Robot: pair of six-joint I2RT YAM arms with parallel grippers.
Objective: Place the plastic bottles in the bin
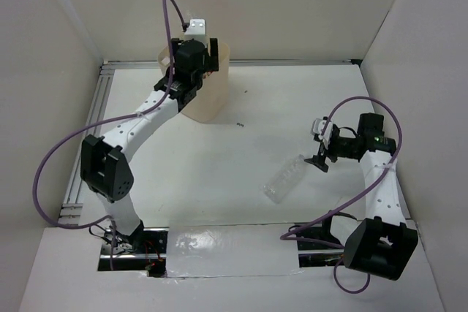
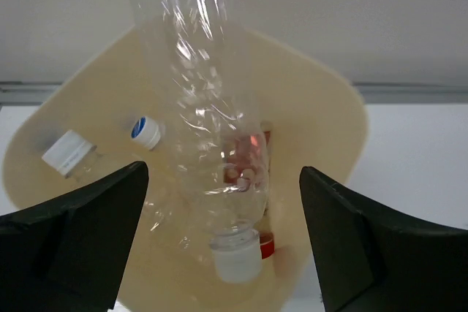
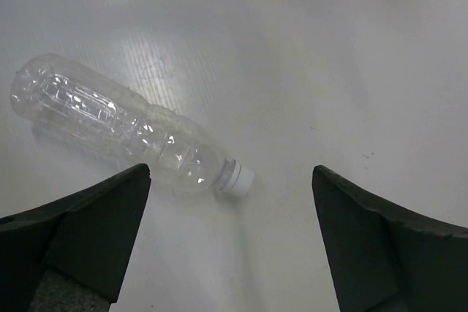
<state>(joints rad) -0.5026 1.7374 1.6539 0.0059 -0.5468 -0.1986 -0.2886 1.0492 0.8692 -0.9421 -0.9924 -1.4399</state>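
Note:
The cream bin (image 1: 210, 100) stands at the back left of the table. My left gripper (image 1: 194, 60) hangs over its mouth, jaws wide open. In the left wrist view a clear crinkled bottle (image 2: 208, 129) points white cap down into the bin (image 2: 314, 107), between my open left gripper (image 2: 223, 242) and touching neither finger. Inside lie other bottles: a white cap (image 2: 69, 153), a blue-white cap (image 2: 146, 131), a red cap (image 2: 267, 245). One clear white-capped bottle (image 1: 285, 178) lies on the table. My right gripper (image 1: 320, 147) is open just right of it, over its cap end (image 3: 235, 177).
White walls enclose the table on three sides. An aluminium rail (image 1: 91, 129) runs along the left edge. Small dark specks (image 1: 239, 124) lie near the table's middle. The right arm's purple cable (image 1: 344, 210) loops near the front right.

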